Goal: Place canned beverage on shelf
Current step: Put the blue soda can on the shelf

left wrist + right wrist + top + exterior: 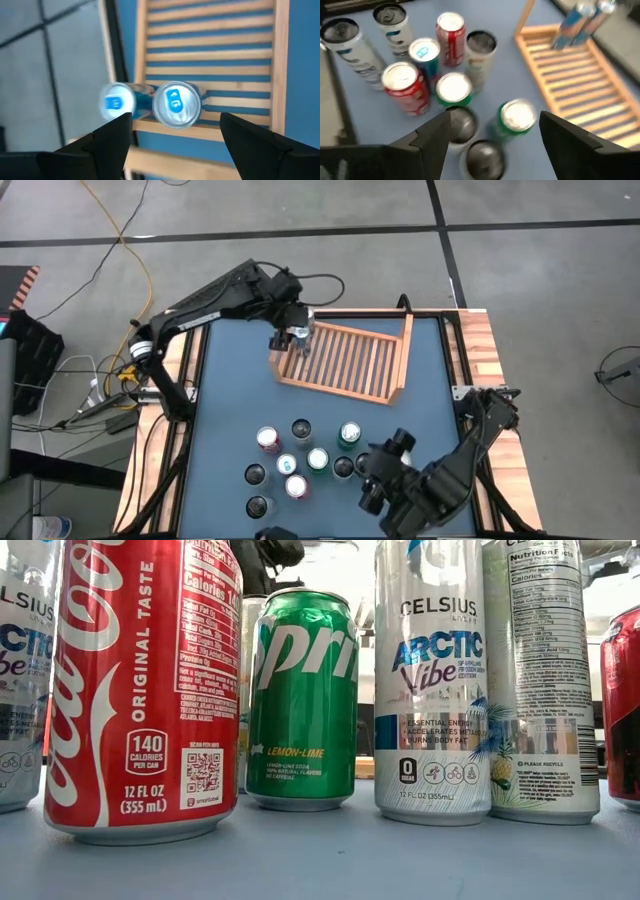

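Landmark: the shelf (345,360), a slatted wooden rack lying on the blue counter (225,395) toward its far side.

Two slim blue-topped cans (175,104) standing side by side on the slats at the shelf's far left corner, close to touching. Rest of the slats bare. Judged: two placements done, most of the work outstanding.

Left gripper (175,132) directly above that corner, jaws spread wide with one can between them in the left wrist view, not touching it. Nothing held. Judged either just released or hovering over it; not determinable which.

Remaining stock: a cluster of cans (300,460) on the counter on the near side of the shelf, well apart from it. About ten counted from above, among them a red Coca-Cola can (140,690), a green Sprite can (302,700) and a tall white Celsius can (432,690), all upright.

Right gripper (495,135) above the shelf-side edge of that cluster, jaws open and empty, a green can and dark-topped cans beneath. Judged positioned for the next pick, no grip yet made.
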